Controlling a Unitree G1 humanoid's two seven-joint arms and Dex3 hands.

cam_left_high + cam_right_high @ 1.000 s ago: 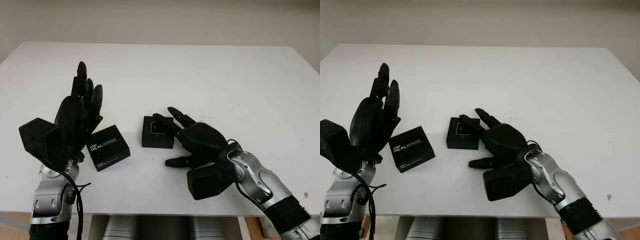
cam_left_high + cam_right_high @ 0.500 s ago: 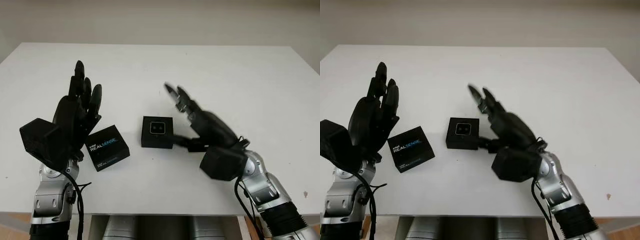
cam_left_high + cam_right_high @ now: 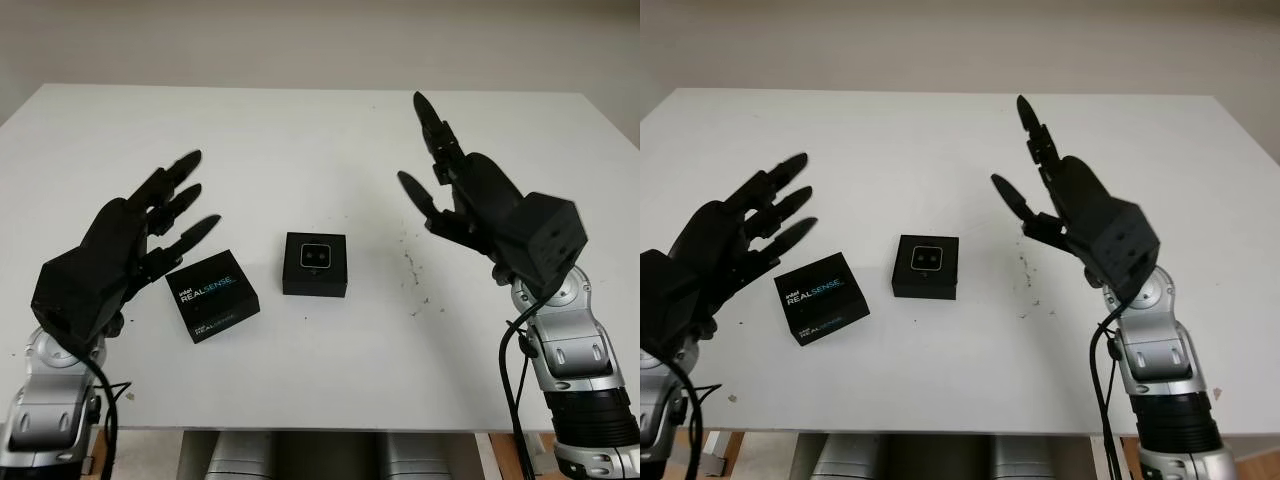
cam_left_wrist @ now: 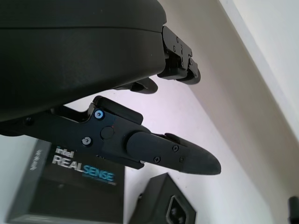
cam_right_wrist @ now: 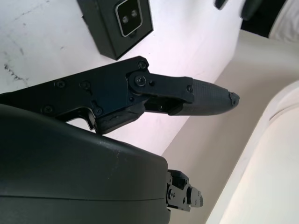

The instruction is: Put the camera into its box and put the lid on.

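With the camera (image 3: 316, 256) seated in its open box (image 3: 315, 265) mid-worktop (image 3: 300, 140), the empty, open left robot hand (image 3: 120, 245) should grasp the RealSense lid (image 3: 212, 295) beside it squarely; the right robot hand (image 3: 470, 205) hovered open.

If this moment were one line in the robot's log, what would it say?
camera: in box | lid: off, beside box | left hand: open, above lid | right hand: open, raised

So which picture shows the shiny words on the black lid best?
The left eye view: the lid lies whole on the table, lettering unobstructed. The right eye view shows it whole too. In the left wrist view, the left hand partly covers it.
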